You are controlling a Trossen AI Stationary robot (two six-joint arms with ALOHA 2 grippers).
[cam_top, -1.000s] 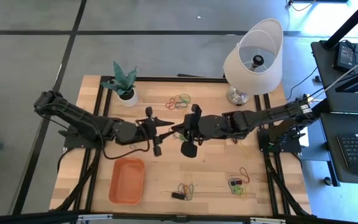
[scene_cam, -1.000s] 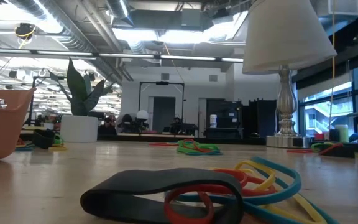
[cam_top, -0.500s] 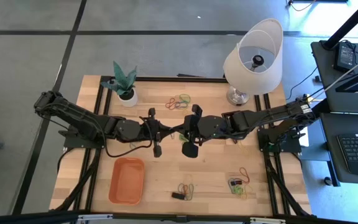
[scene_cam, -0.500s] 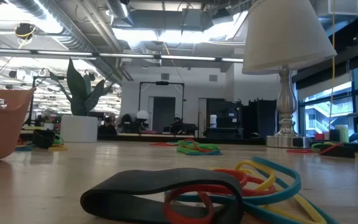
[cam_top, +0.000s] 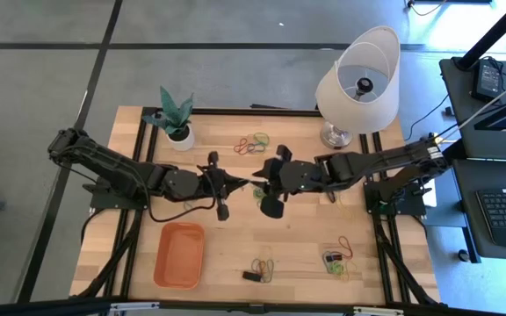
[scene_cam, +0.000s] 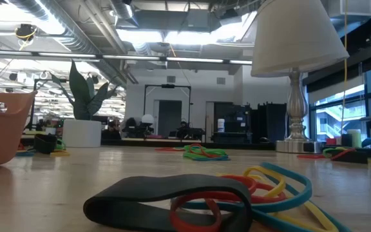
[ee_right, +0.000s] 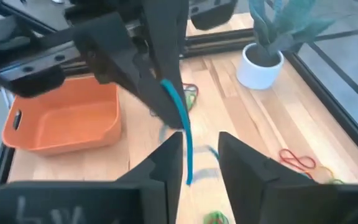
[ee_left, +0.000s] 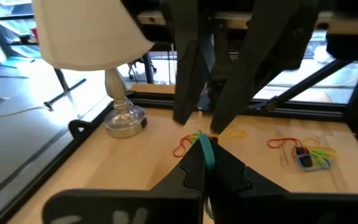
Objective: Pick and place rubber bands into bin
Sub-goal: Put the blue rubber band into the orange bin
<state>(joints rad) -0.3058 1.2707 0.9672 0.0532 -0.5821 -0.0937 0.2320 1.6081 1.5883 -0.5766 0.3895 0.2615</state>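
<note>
Above the table's middle, my left gripper (cam_top: 238, 183) is shut on a blue rubber band (ee_right: 182, 121). My right gripper (cam_top: 264, 181) faces it, open, one finger on each side of the hanging band (ee_right: 197, 140). Other rubber bands lie in heaps at the far side (cam_top: 255, 142), near the front edge (cam_top: 263, 266), at the near right (cam_top: 336, 261) and under the grippers (cam_top: 258, 194). The orange bin (cam_top: 180, 254) stands flat at the near left. My left gripper pinches the blue band's upper end (ee_right: 168, 87) between its two shut fingers, which come level from the table's left. The band hangs slack below the fingers. My right gripper: the band passes close to one open finger (ee_right: 169, 152); whether they touch, I cannot tell.
A white pot with a green plant (cam_top: 177, 120) stands at the far left and a lamp (cam_top: 358, 79) at the far right. A small black block (cam_top: 251, 276) lies by the front heap. Bare wood lies between the bin and the grippers.
My left gripper has stayed stretched out toward the table's right, up to my right gripper. My right gripper has then drawn back a little toward the table's right edge, so a small gap shows between the two.
</note>
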